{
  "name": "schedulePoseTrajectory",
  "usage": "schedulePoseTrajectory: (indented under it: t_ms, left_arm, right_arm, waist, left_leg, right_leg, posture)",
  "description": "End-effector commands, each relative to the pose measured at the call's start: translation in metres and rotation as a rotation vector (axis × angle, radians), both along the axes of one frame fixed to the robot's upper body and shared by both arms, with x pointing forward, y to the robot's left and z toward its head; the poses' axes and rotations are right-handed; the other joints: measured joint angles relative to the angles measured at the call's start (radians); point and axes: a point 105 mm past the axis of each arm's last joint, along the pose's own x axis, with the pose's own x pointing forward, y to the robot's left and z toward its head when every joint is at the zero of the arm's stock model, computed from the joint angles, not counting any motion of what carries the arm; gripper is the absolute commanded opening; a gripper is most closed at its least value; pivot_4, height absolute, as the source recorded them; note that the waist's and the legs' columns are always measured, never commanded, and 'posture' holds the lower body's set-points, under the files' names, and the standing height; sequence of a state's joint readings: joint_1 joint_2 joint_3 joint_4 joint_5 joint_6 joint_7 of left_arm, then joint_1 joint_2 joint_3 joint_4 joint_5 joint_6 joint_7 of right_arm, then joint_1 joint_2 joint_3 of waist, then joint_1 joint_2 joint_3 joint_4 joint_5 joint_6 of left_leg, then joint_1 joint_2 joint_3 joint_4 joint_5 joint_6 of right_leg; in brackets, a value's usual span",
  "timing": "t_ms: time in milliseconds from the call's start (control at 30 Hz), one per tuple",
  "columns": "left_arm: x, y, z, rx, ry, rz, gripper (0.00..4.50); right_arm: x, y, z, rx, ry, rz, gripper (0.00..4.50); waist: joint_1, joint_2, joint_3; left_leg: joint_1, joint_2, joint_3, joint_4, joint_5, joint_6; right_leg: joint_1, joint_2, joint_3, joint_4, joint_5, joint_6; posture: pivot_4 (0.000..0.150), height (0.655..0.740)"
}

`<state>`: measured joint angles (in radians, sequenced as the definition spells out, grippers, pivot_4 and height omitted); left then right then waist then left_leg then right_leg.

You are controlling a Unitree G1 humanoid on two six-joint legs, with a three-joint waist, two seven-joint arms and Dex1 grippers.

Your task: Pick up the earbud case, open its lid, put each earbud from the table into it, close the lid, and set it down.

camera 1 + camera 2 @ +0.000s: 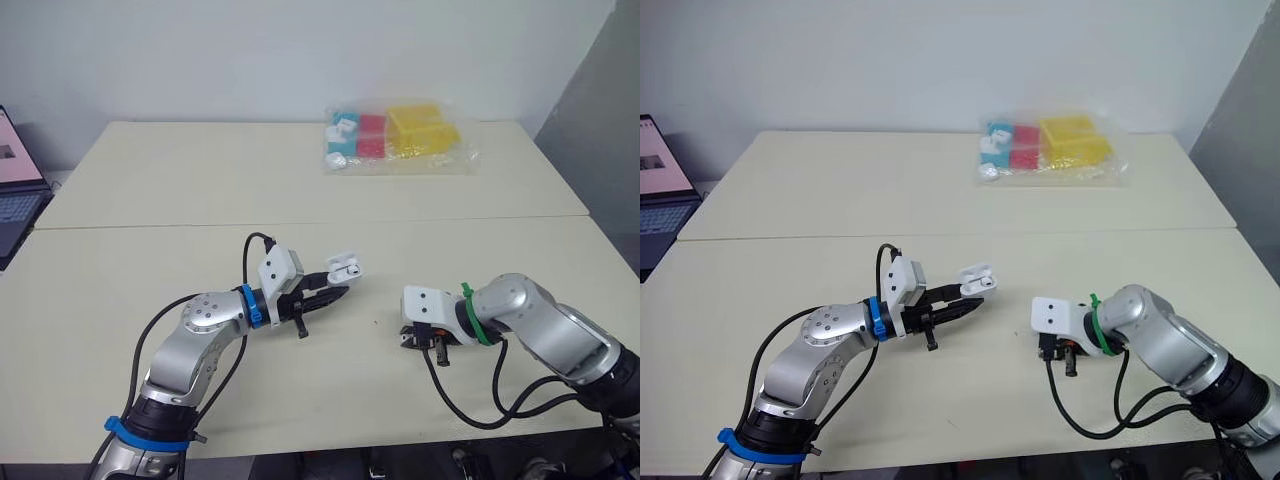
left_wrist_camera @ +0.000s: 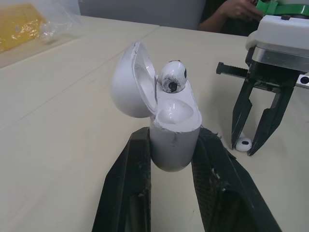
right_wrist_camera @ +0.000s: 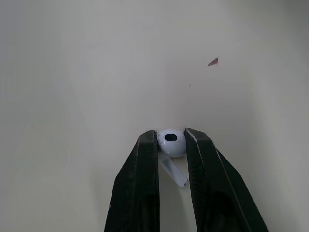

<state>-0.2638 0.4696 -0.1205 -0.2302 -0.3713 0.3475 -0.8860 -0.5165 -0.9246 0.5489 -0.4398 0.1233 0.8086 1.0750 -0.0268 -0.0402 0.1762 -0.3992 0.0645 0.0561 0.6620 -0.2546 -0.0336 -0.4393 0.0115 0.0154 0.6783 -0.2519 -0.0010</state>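
Observation:
My left gripper is shut on the base of the white earbud case and holds it just above the table. The case's lid stands open. One white earbud sits in a socket of the case; the socket beside it is empty. To the right, my right gripper points down at the table. Its two fingers press on either side of the second earbud, which lies on the tabletop with its stem toward the wrist. The left wrist view has that gripper with the earbud at its tips.
A clear plastic bag of blue, red and yellow items lies at the back of the far table. A laptop sits at the left edge. A seam joins the two tables. A person's hand rests beyond the table.

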Motion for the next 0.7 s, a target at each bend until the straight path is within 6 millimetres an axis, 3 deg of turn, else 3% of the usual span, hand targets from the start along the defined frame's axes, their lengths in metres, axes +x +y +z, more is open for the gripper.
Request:
schedulePoseTrajectory:
  t_ms: [33, 300, 467, 700]
  left_arm:
    - [-0.005, -0.003, 0.010, -0.011, -0.037, -0.022, 0.79]
    - [-0.007, -0.003, 0.009, -0.008, -0.032, -0.022, 0.79]
    - [-0.007, -0.002, 0.009, -0.003, -0.032, -0.023, 0.79]
    - [-0.008, -0.002, 0.009, 0.002, -0.031, -0.027, 0.79]
  right_arm:
    - [-0.004, -0.025, 0.006, -0.041, -0.002, -0.029, 0.41]
    - [-0.015, -0.093, 0.011, -0.182, 0.010, -0.088, 0.41]
    - [-0.020, -0.124, 0.011, -0.285, 0.020, -0.077, 0.41]
    - [-0.007, -0.127, 0.008, -0.257, -0.028, -0.110, 0.41]
  waist:
    - [0.007, 0.000, 0.000]
    - [0.012, 0.000, 0.000]
    - [0.009, 0.000, 0.000]
    - [-0.003, 0.000, 0.000]
  left_leg:
    - [0.000, -0.001, 0.000, 0.000, 0.000, 0.000]
    - [0.001, -0.001, 0.001, 0.001, 0.000, 0.000]
    - [0.002, -0.001, 0.001, 0.000, 0.000, 0.000]
    - [0.004, 0.000, 0.001, 0.001, 0.000, 0.000]
  right_leg:
    - [0.000, 0.000, 0.000, 0.000, 0.000, 0.000]
    - [0.001, -0.001, 0.000, 0.000, 0.000, 0.000]
    - [0.001, 0.000, 0.000, 0.001, 0.000, 0.000]
    - [0.002, 0.000, 0.001, 0.002, 0.000, 0.000]
  posture:
    - [0.150, 0.7400]
    - [0.150, 0.7400]
    - [0.150, 0.7400]
    - [0.150, 0.7400]
